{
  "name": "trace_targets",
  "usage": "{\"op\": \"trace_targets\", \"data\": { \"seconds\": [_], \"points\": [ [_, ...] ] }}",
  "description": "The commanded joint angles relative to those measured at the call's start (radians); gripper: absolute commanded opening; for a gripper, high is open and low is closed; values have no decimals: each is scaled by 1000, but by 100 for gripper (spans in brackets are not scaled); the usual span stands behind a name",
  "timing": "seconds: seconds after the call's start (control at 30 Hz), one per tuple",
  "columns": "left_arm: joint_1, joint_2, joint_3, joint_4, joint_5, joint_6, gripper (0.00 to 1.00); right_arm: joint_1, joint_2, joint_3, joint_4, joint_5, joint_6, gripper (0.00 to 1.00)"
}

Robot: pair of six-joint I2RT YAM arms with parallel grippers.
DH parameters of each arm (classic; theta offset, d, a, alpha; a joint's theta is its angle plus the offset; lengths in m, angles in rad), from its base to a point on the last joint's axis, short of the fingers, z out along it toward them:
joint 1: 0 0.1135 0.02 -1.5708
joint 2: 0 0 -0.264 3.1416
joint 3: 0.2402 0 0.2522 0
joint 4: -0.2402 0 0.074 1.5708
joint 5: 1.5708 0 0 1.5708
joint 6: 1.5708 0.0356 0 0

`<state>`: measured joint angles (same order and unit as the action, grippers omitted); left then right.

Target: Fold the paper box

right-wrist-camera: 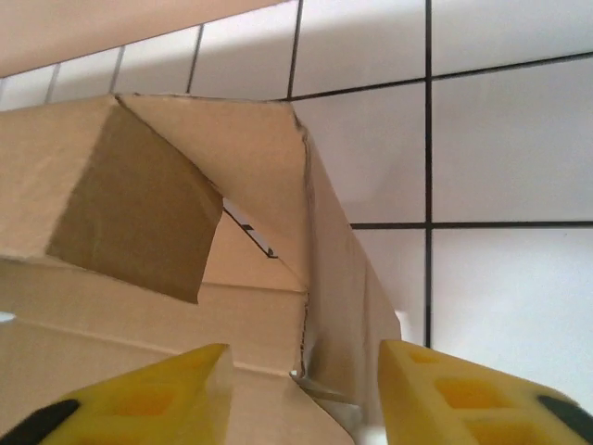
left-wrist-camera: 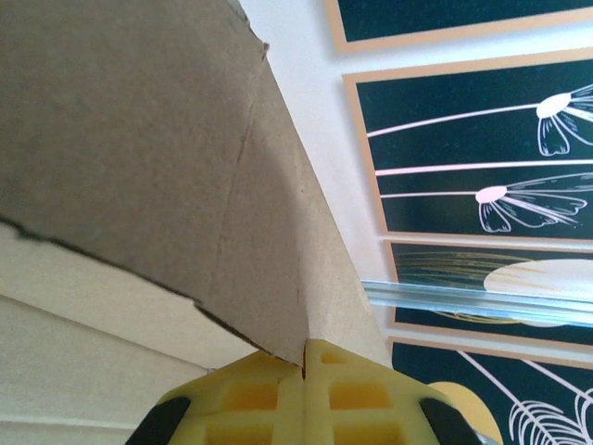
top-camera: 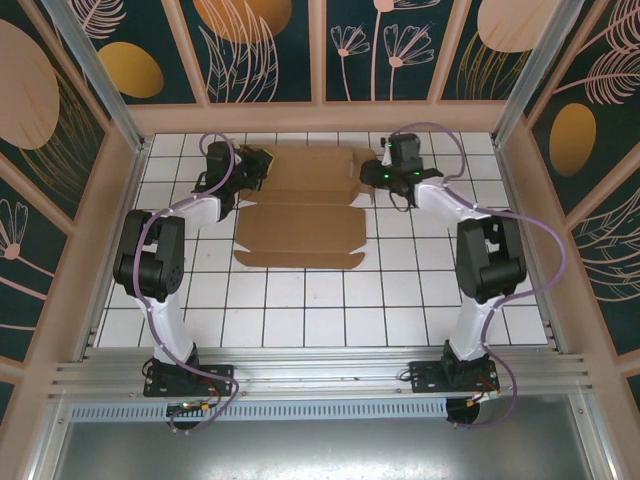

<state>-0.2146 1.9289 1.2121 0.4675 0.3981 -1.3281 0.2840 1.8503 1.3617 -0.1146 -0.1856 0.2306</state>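
As seen from above, left arm: raised from its base at the near-left edge, folded at a high elbow, stretched forward and inward to the far-left corner of the paper box.
right arm: mirrored; up from the near-right base, bent at the elbow, reaching forward and inward to the far-right corner of the cardboard.
left gripper: yellow fingers pressed together, pinching a raised brown flap edge right at the seam between them.
right gripper: spread, one pad on each side of an upright end wall, not closed on it; contact with the cardboard unclear.
paper box: partly folded, brown, unprinted, lying on the far half of the white tiled table, centred between the two wrists, flaps raised at both grippers.
far edge: peach wall just behind the box, little room beyond either wrist.
side edges: open tiles outside each wrist, then slanted frame posts.
near room: several rows of open tiles between the box's near edge and the metal rail over the bases, free between both forearms.
box relative to grippers: stretched between them, left corner inside the closed fingers, right end wall standing in the gap of the open ones.
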Motion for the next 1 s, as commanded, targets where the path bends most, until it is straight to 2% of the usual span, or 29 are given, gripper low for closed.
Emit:
{"op": "trace_targets", "data": {
  "seconds": [0.0,0.07,0.13,0.17,0.23,0.37,0.43,0.53,0.67,0.77,0.87,0.97],
  "points": [
    [-4,2,-27,-10,46,22,0,-82,-77,-7,68,-203,-225,60],
    [-3,3,-31,0,64,22,0,-99,-118,-20,87,-212,-307,67],
    [-2,1,-32,-2,69,30,0,-112,-141,-40,145,-235,-355,68],
    [-2,-1,-33,-3,70,34,0,-120,-157,-62,203,-243,-353,68],
    [-2,-4,-29,-12,74,43,0,-153,-132,-15,209,-279,-308,66],
    [2,-13,-25,-29,76,53,0,-235,54,268,-6,-225,-163,46],
    [3,-15,-24,-33,77,55,0,-229,125,358,-108,-186,-179,43],
    [4,-11,-22,-38,75,53,0,-196,178,398,-181,-120,-210,41],
    [3,4,-16,-38,84,44,0,-173,202,371,-195,-142,-207,39],
    [3,7,-10,-42,86,45,0,-127,199,325,-180,-98,-274,39],
    [3,8,-3,-51,90,49,0,-97,163,237,-97,-104,-329,40],
    [5,7,3,-64,95,52,0,-96,115,143,0,-182,-350,40]
  ]
}}
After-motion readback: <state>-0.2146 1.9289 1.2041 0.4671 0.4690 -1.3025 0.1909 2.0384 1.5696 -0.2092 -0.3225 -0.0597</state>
